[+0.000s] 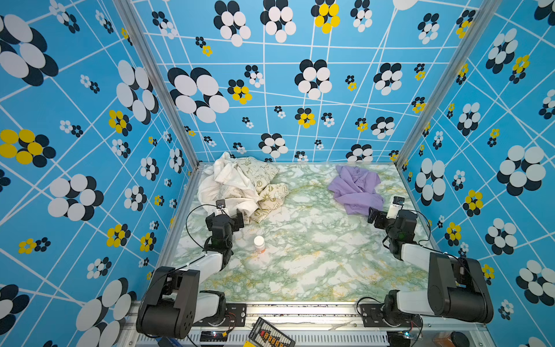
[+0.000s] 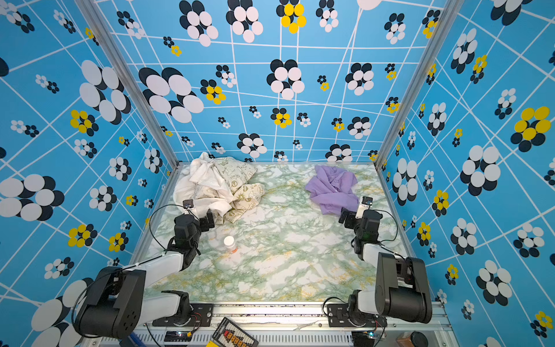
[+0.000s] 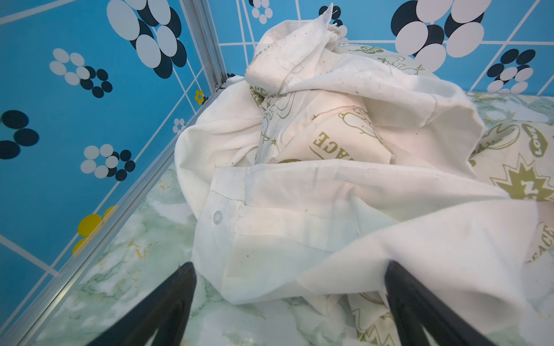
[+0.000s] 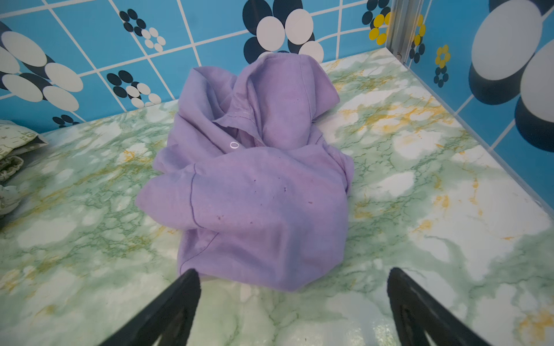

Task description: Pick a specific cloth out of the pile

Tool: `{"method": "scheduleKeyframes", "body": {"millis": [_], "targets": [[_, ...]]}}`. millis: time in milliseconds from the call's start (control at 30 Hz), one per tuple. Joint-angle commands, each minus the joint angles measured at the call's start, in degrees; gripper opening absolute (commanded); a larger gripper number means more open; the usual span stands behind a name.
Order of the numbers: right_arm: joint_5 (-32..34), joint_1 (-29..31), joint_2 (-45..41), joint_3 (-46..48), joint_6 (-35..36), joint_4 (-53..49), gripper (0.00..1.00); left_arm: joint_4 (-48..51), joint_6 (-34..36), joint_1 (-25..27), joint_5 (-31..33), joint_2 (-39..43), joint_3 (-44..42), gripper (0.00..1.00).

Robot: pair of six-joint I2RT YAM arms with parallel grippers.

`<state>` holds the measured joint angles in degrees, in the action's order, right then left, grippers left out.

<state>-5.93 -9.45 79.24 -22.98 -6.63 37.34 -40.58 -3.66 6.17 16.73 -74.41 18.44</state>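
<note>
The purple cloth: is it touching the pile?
Apart. In both top views, bare marble tabletop lies between the purple cloth and the pile.

Everything around me is brightly and evenly lit. The light seems to fall from above, so shadows are faint and soft. In both top views the patterned walls [image 1: 75, 126] stretch toward the edges, and their white lines curve. The glossy worktop [image 4: 359, 317] carries a pale sheen close to my right wrist camera. The lavender cloth [image 4: 254, 194] lays only a thin grey shadow at its near hem. In my left wrist view the white cloth [image 3: 314, 215] on the pile [image 3: 338, 140] is softly shaded, its folds easy to read. The dark fingers [image 3: 168, 302] of my left hand [image 3: 289, 266] are soft and out of focus.
</note>
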Motion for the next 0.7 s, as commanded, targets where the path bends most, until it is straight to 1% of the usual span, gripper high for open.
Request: {"method": "scheduleKeyframes", "body": {"millis": [0, 100, 200, 333, 433, 500, 567, 633, 667], "targets": [[-1.9, 1.0, 1.1, 0.2, 0.0, 5.3, 0.99, -5.2, 2.7, -0.8, -3.3, -2.7, 1.2, 0.99], [-1.6, 2.8, 3.9, 1.5, 1.2, 10.9, 0.99, -8.8, 3.4, -1.9, -5.8, -6.2, 1.3, 0.99], [-0.4, 4.3, 6.1, 0.5, 2.7, 11.3, 0.99, -11.0, 3.1, -2.7, -7.5, -9.5, 1.8, 0.99], [-1.8, 5.5, 6.7, 0.0, 5.1, 10.6, 0.99, -14.3, 3.6, -3.2, -10.0, -14.3, 2.4, 0.99], [-3.1, 6.2, 8.2, 1.2, 6.6, 13.3, 0.99, -12.9, 3.0, -3.9, -10.8, -14.3, 3.0, 0.99], [-3.5, 6.2, 10.7, 2.8, 5.8, 20.5, 0.99, -12.6, 3.0, -3.9, -10.8, -14.2, 3.0, 0.99], [-3.0, 6.4, 8.6, 1.6, 6.7, 14.5, 0.99, -13.1, 3.1, -3.9, -10.8, -14.4, 3.0, 0.99], [-2.6, 6.5, 9.2, 1.8, 6.6, 15.9, 0.99, -12.7, 3.0, -3.9, -10.7, -14.3, 3.2, 0.99], [-1.4, 6.5, 9.6, 1.9, 6.0, 16.7, 0.99, -12.9, 3.1, -3.9, -10.8, -14.3, 3.0, 0.99]]}}
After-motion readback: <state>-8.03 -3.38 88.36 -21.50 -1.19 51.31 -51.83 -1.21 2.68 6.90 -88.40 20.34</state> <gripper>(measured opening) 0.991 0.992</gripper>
